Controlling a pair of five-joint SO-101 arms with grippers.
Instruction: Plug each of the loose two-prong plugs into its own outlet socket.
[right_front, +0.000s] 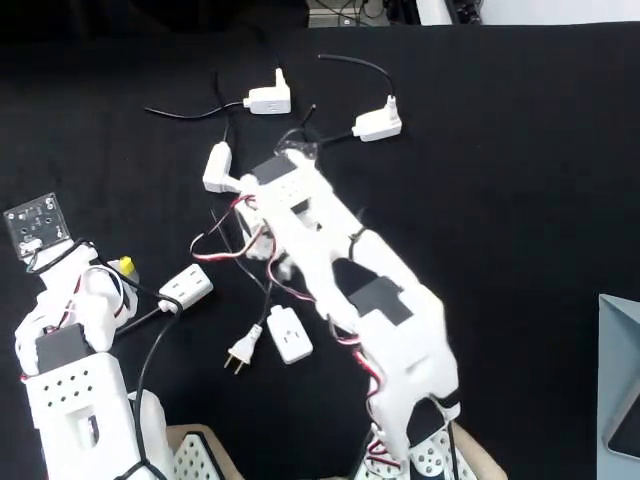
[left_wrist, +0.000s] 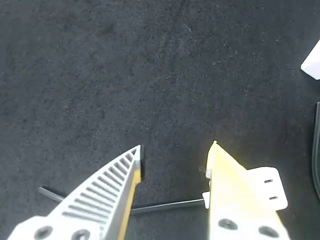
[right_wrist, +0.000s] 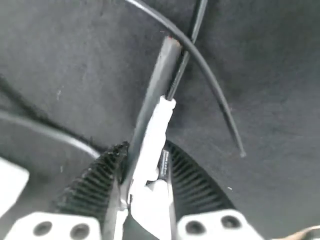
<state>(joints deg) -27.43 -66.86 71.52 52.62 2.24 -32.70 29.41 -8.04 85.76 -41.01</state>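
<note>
**benchrat:** High view first. Top white plug and right white plug lie in the upper middle of the frame. The left white plug lies against the tip of the right arm. The left socket is left of centre. The lower socket sits beside a loose white plug, lower centre. The top, right and left white plugs are already plugged into sockets. The left arm is parked in the lower left corner, near the left socket.

**solderjoe:** Why parked there?

**benchrat:** Left wrist view says it: the left pincer is spread wide with nothing in it, above bare cloth. The left socket sits just beside its yellow finger. My guess is it's waiting to pin that socket down.

**solderjoe:** And the right one?

**benchrat:** Right wrist view: the right pincer is clamped tight on a held plug. Its black cable runs out past the fingertips. Gripping the body lets the cord trail free, I reckon. Prongs are hidden, so I can't say which way they face, or which of the white plugs this is.

**solderjoe:** Any labels?

**benchrat:** No writing I can read on the plugs or sockets.
</note>
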